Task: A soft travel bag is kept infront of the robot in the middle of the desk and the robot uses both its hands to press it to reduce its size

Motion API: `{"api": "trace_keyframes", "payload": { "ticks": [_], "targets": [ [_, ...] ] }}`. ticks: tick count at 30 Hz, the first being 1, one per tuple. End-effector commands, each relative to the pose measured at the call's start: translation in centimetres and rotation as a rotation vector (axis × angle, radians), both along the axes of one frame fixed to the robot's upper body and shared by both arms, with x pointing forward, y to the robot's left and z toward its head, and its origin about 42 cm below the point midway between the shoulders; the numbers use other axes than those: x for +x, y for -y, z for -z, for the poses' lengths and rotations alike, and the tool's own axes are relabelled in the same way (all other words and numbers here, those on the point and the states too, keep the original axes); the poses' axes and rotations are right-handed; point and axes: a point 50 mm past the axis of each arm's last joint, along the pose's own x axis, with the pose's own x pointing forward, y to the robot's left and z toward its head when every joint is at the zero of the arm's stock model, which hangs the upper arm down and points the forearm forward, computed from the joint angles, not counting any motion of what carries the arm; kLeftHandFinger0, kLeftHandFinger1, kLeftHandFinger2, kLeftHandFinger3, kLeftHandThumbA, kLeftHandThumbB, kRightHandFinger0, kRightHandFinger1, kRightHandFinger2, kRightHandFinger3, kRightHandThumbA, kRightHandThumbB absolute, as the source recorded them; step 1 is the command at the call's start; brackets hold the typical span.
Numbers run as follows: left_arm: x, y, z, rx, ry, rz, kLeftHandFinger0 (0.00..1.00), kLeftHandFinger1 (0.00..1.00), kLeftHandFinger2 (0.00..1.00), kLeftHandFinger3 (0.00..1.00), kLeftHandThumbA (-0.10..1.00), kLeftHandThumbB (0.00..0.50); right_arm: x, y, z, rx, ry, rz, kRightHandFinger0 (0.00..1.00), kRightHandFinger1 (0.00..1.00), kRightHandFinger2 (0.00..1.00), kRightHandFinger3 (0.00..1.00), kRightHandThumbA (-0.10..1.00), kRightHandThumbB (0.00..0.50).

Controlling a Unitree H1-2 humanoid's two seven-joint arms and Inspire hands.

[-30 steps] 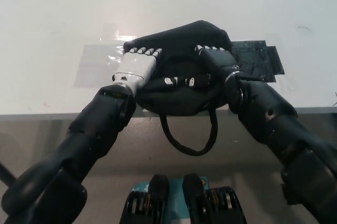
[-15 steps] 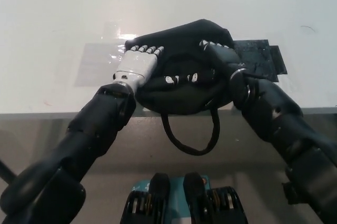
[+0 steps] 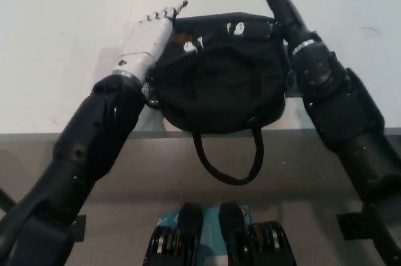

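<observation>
Two hands flank the soft travel bag at the counter edge, white left hand at 10 o'clock and black right hand at 1 o'clock, fingers extended, empty, lifting away from it.

Left robot hand (white): extended forward on a dark forearm, palm down, fingers straight and close together. Right robot hand (black): reaching farther forward on its raised arm, fingers stretched out. Both arms converge from the lower corners; neither hand grips anything.
</observation>
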Motion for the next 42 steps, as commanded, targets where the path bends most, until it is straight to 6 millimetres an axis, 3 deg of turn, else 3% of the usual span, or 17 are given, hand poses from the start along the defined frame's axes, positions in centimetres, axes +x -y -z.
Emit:
{"api": "trace_keyframes", "payload": {
  "ticks": [1, 10, 16, 17, 19, 20, 21, 22, 25, 26, 28, 30, 32, 35, 37, 41, 42],
  "targets": [
    [-1.9, -1.4, -9.4, -0.201, 0.122, 0.148, 1.0, 1.0, 1.0, 1.0, 1.0, 0.329, -3.9, 3.0, -11.8, 0.165, 0.182, -0.185, 1.0, 1.0, 1.0, 1.0, 1.0, 0.23],
    [-9.6, -2.0, -12.4, -0.471, 0.276, 0.349, 1.0, 1.0, 1.0, 1.0, 1.0, 0.319, -12.3, 3.3, -13.6, 0.396, 0.402, -0.267, 1.0, 1.0, 1.0, 1.0, 1.0, 0.274],
    [-21.1, -4.1, -11.5, -0.58, 0.421, 0.5, 1.0, 1.0, 1.0, 1.0, 1.0, 0.358, -22.2, 3.9, -12.6, 0.403, 0.598, -0.386, 1.0, 1.0, 1.0, 1.0, 1.0, 0.258],
    [-21.5, -4.1, -11.3, -0.6, 0.422, 0.518, 1.0, 1.0, 1.0, 1.0, 1.0, 0.356, -22.6, 4.0, -12.4, 0.398, 0.606, -0.38, 1.0, 1.0, 1.0, 1.0, 1.0, 0.261],
    [-25.4, -4.7, -10.2, -0.653, 0.423, 0.542, 1.0, 1.0, 1.0, 1.0, 1.0, 0.37, -25.8, 4.3, -11.3, 0.432, 0.659, -0.389, 1.0, 1.0, 1.0, 1.0, 1.0, 0.276],
    [-26.9, -5.0, -9.5, -0.669, 0.454, 0.539, 1.0, 1.0, 1.0, 1.0, 1.0, 0.349, -27.2, 4.7, -10.6, 0.428, 0.686, -0.394, 1.0, 1.0, 1.0, 1.0, 1.0, 0.249],
    [-28.0, -5.2, -9.1, -0.687, 0.442, 0.532, 1.0, 1.0, 1.0, 1.0, 1.0, 0.397, -28.1, 4.9, -10.1, 0.428, 0.694, -0.394, 1.0, 1.0, 1.0, 1.0, 1.0, 0.246],
    [-29.5, -5.6, -8.1, -0.74, 0.452, 0.545, 1.0, 1.0, 1.0, 1.0, 1.0, 0.391, -29.6, 5.2, -9.0, 0.457, 0.684, -0.387, 1.0, 1.0, 1.0, 1.0, 1.0, 0.263],
    [-31.8, -6.3, -6.2, -0.756, 0.443, 0.49, 1.0, 1.0, 1.0, 1.0, 1.0, 0.4, -31.2, 5.9, -7.3, 0.454, 0.676, -0.375, 1.0, 1.0, 1.0, 1.0, 1.0, 0.265],
    [-32.9, -6.9, -5.0, -0.758, 0.464, 0.497, 1.0, 1.0, 1.0, 1.0, 1.0, 0.337, -31.9, 6.3, -5.9, 0.457, 0.656, -0.375, 1.0, 1.0, 1.0, 1.0, 1.0, 0.243],
    [-34.3, -7.4, -4.0, -0.774, 0.442, 0.491, 1.0, 1.0, 1.0, 1.0, 1.0, 0.315, -32.6, 6.7, -4.3, 0.461, 0.636, -0.372, 1.0, 1.0, 1.0, 1.0, 1.0, 0.225],
    [-35.3, -7.7, -3.0, -0.806, 0.371, 0.501, 1.0, 1.0, 1.0, 1.0, 1.0, 0.339, -33.0, 7.1, -2.5, 0.491, 0.599, -0.34, 1.0, 1.0, 1.0, 1.0, 1.0, 0.236],
    [-35.7, -7.6, -1.6, -0.799, 0.335, 0.447, 1.0, 1.0, 1.0, 1.0, 1.0, 0.358, -33.3, 7.1, -0.7, 0.508, 0.559, -0.294, 1.0, 1.0, 1.0, 1.0, 1.0, 0.19],
    [-36.3, -7.1, 0.9, -0.848, 0.187, 0.388, 1.0, 1.0, 1.0, 1.0, 1.0, 0.396, -33.8, 7.1, 2.5, 0.548, 0.414, -0.279, 1.0, 1.0, 1.0, 1.0, 1.0, 0.216],
    [-36.5, -7.4, 3.2, -0.835, 0.157, 0.354, 1.0, 1.0, 1.0, 1.0, 1.0, 0.307, -33.7, 6.8, 4.6, 0.592, 0.36, -0.249, 1.0, 1.0, 1.0, 1.0, 1.0, 0.222],
    [-36.0, -7.6, 6.0, -0.831, 0.052, 0.279, 1.0, 1.0, 1.0, 1.0, 1.0, 0.378, -32.6, 6.6, 7.4, 0.714, 0.248, -0.238, 1.0, 1.0, 1.0, 1.0, 1.0, 0.244],
    [-35.8, -7.7, 6.7, -0.819, 0.022, 0.275, 1.0, 1.0, 1.0, 1.0, 1.0, 0.342, -32.4, 6.6, 8.1, 0.723, 0.233, -0.225, 1.0, 1.0, 1.0, 1.0, 1.0, 0.201]
  ]
}}
